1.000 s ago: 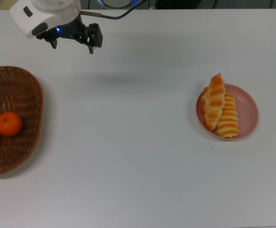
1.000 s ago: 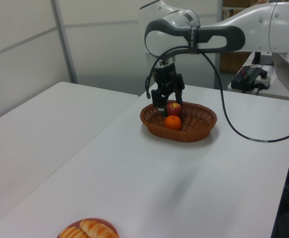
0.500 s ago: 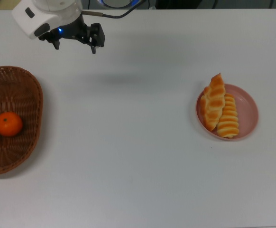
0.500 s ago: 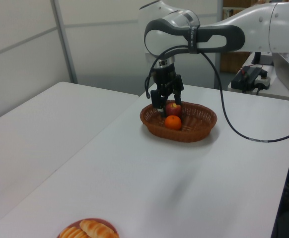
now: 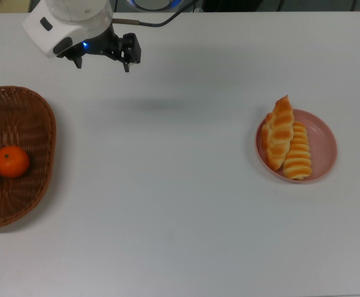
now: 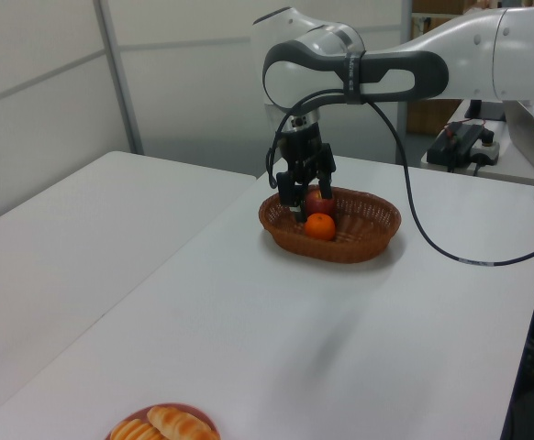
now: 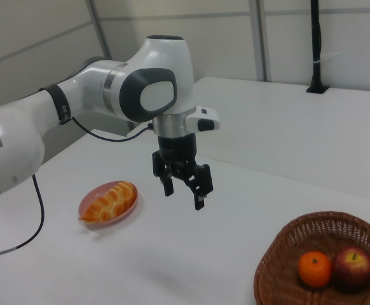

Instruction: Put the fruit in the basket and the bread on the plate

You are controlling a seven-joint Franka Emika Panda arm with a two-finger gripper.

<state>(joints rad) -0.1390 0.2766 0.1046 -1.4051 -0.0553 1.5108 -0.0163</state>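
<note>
The gripper point(image 5: 102, 57) hung at upper left of the top view, fingers apart and holding nothing. The mandarin point(image 5: 12, 161) and apple point(image 7: 353, 267) lay in the basket point(image 5: 41, 124) at left edge; both rolls point(image 5: 286, 139) lay lengthwise on the plate point(image 5: 324, 139) at right. Judged: nothing remained to fetch.

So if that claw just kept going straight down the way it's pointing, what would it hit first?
Most likely just the bare white table. The gripper hangs open and empty, pointing down, with the basket off to one side and the plate to the other.
</note>
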